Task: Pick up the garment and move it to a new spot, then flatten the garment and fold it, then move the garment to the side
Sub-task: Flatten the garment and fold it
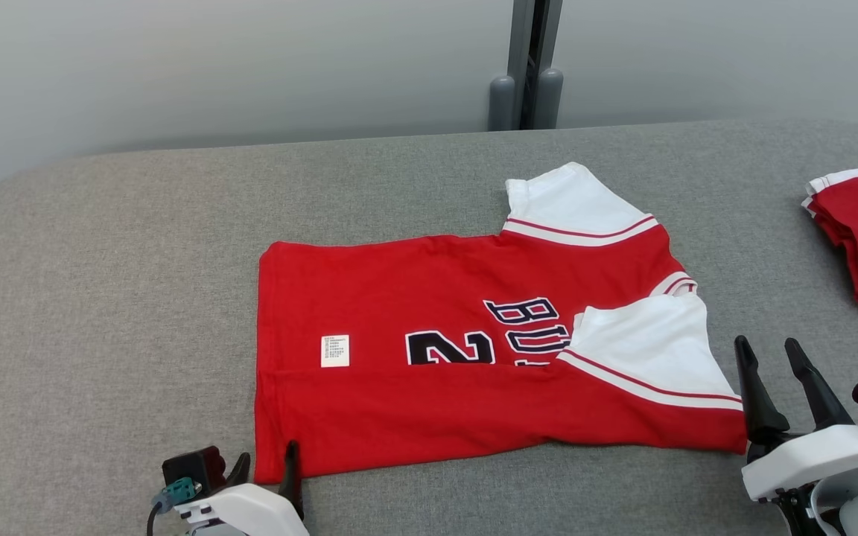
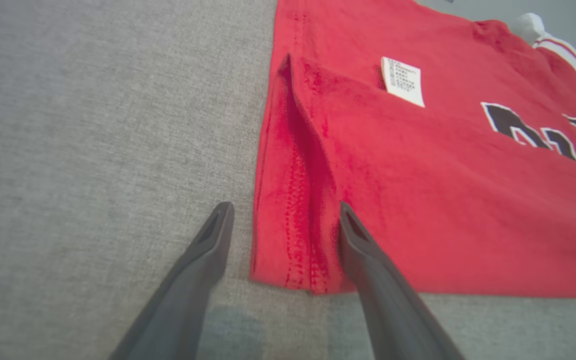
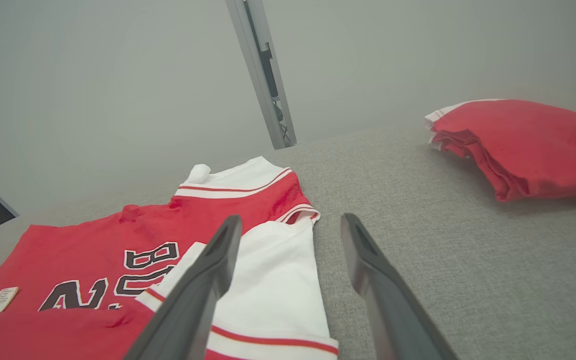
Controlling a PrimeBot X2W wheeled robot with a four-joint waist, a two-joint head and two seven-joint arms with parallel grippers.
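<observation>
On the table [image 1: 101,298], the garment [image 1: 436,387] is being supported flat, its long axis running left to right, its near edge doubled over. Its near-left corner is being straddled by the left gripper [image 1: 267,473], jaws wide and empty; the right gripper [image 1: 768,353], equally wide and empty, is being held just beside the near-right corner, off the cloth.

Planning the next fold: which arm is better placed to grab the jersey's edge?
Left, probably. The left gripper stands open astride the near-left corner of the jersey; the right gripper is open beside its other end.
</observation>
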